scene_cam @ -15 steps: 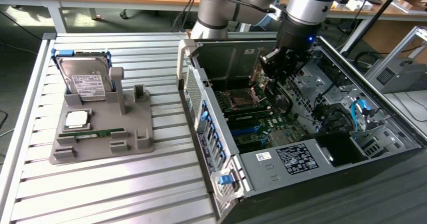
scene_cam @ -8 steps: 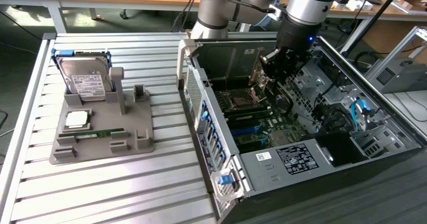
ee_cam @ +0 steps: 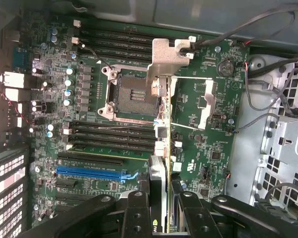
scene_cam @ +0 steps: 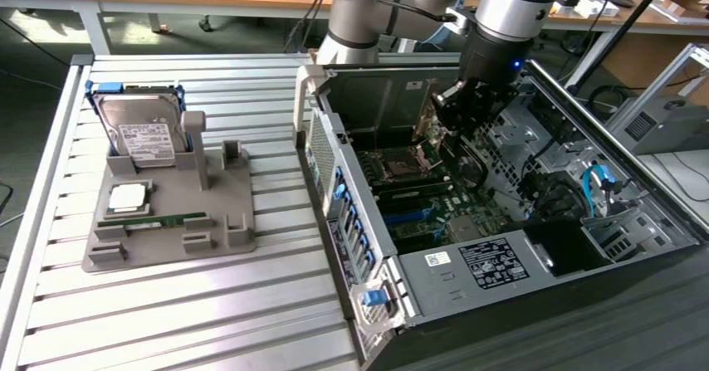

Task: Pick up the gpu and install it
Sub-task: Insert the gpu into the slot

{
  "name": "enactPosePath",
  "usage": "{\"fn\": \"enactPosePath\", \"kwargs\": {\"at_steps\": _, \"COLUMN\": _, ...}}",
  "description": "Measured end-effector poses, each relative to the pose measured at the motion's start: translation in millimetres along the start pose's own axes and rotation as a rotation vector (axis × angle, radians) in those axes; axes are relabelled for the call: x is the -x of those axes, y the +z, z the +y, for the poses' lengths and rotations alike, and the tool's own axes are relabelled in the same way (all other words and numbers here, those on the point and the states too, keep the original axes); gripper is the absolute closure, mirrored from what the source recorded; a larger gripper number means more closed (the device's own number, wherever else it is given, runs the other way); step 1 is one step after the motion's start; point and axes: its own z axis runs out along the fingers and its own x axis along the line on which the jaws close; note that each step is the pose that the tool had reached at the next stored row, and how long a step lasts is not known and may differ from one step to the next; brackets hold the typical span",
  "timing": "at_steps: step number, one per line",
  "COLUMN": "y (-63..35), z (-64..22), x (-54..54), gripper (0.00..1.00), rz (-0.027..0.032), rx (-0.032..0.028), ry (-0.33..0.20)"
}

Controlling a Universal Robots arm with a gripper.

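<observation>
While the gpu [ee_cam: 159,168] hangs edge-on in the closed grip of the gripper [ee_cam: 161,201], it sits inside the open computer case [scene_cam: 332,151], above the motherboard [ee_cam: 208,148] and unseated. The step likely goes best with the card kept square to its slot and free of tilt. The wrist view exposes the blue slot [ee_cam: 89,173] and CPU socket [ee_cam: 131,94]. The exterior view adds the grey tray [scene_cam: 166,230] holding the hard drive [scene_cam: 139,130], well apart.

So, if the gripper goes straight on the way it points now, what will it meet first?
Probably the motherboard, beside the empty processor socket. The gripper holds the gpu edge-on above it, so the card would touch before the fingers. How far off is unclear.
</observation>
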Motion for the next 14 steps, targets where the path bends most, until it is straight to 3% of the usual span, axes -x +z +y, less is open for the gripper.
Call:
{"fn": "enactPosePath", "kwargs": {"at_steps": 6, "y": 0.0, "z": 0.0, "x": 0.0, "gripper": 0.73, "rz": -0.0014, "rx": 0.0013, "ry": -0.017}}
{"fn": "enactPosePath", "kwargs": {"at_steps": 7, "y": 0.0, "z": -0.1, "x": -0.1, "gripper": 0.73, "rz": -0.0020, "rx": 0.0055, "ry": -0.017}}
{"fn": "enactPosePath", "kwargs": {"at_steps": 9, "y": 0.0, "z": 0.0, "x": 0.0, "gripper": 0.73, "rz": -0.0048, "rx": 0.0266, "ry": -0.016}}
{"fn": "enactPosePath", "kwargs": {"at_steps": 10, "y": 0.0, "z": 0.0, "x": 0.0, "gripper": 0.73, "rz": -0.0086, "rx": 0.0551, "ry": -0.015}}
{"fn": "enactPosePath", "kwargs": {"at_steps": 11, "y": -0.1, "z": -0.1, "x": -0.1, "gripper": 0.73, "rz": -0.0105, "rx": 0.0698, "ry": -0.015}}
{"fn": "enactPosePath", "kwargs": {"at_steps": 14, "y": -0.1, "z": -0.1, "x": 0.0, "gripper": 0.73, "rz": -0.0125, "rx": 0.0729, "ry": -0.061}}
